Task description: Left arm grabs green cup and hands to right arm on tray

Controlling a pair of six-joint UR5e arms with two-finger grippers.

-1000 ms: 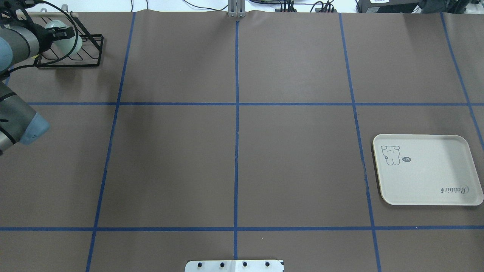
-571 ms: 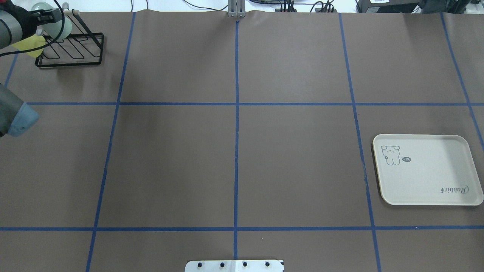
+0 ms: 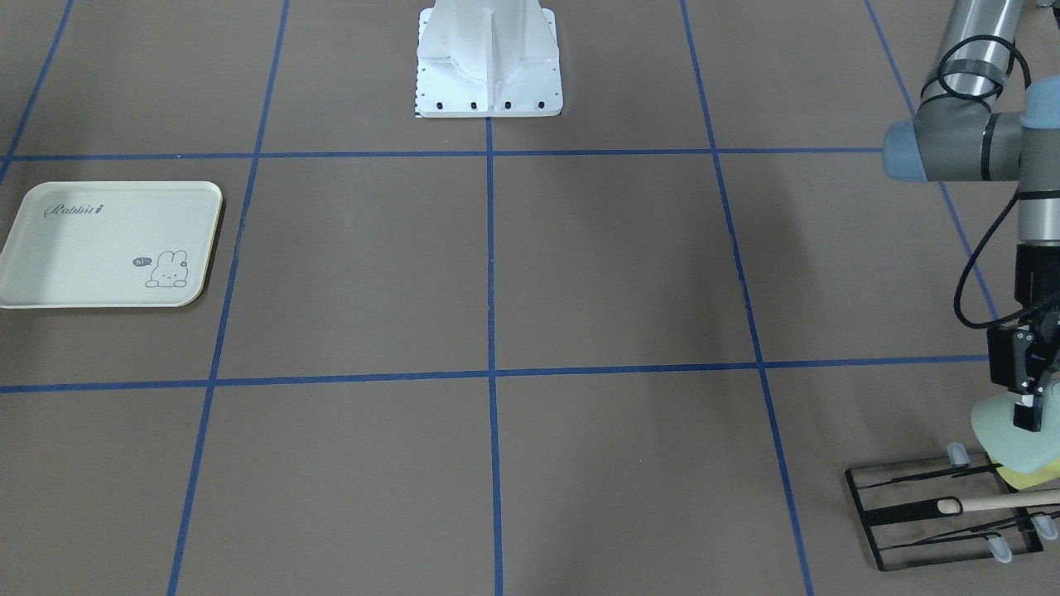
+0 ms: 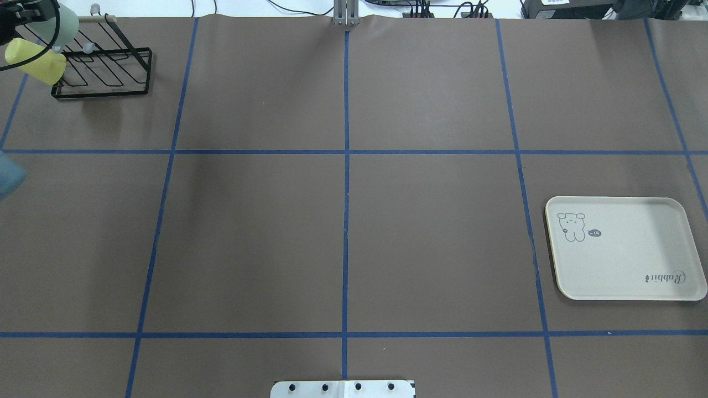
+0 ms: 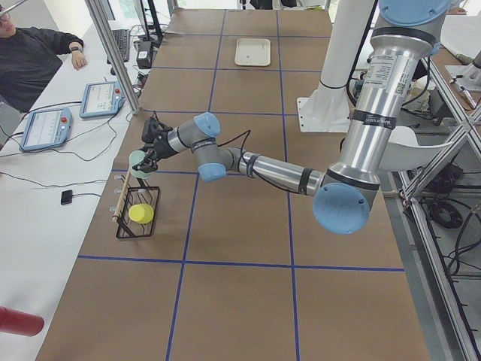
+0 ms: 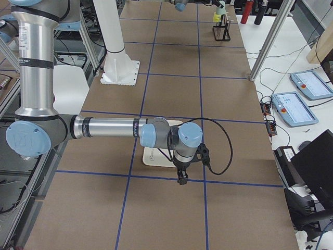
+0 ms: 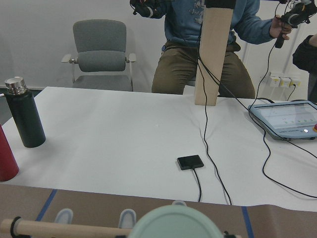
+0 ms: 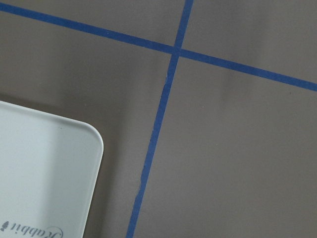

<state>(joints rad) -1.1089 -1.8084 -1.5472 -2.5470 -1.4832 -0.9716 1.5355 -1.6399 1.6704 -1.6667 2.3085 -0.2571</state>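
Note:
My left gripper [image 3: 1029,407] is shut on the pale mint-green cup [image 3: 1012,436] and holds it just above the back end of the black wire rack [image 3: 936,513]. In the overhead view the green cup [image 4: 67,25] is at the far left corner, with the left gripper [image 4: 25,11] mostly cut off by the frame edge. The left wrist view shows the green cup's round end [image 7: 176,225] at the bottom. The cream tray [image 4: 625,249] lies empty at the right. The right gripper [image 6: 182,178] hangs low beside the tray [image 6: 156,156]; I cannot tell whether it is open or shut.
A yellow-green cup [image 4: 36,61] rests tilted on the rack [image 4: 105,72], which carries a wooden rod [image 3: 1006,502]. Beyond the table's far edge are a white bench with bottles [image 7: 22,116], tablets [image 7: 290,116] and a seated person [image 7: 205,44].
The left gripper has carried the green cup up off the rack and toward the far left corner. This uncovered the yellow-green cup. The tray has not moved.

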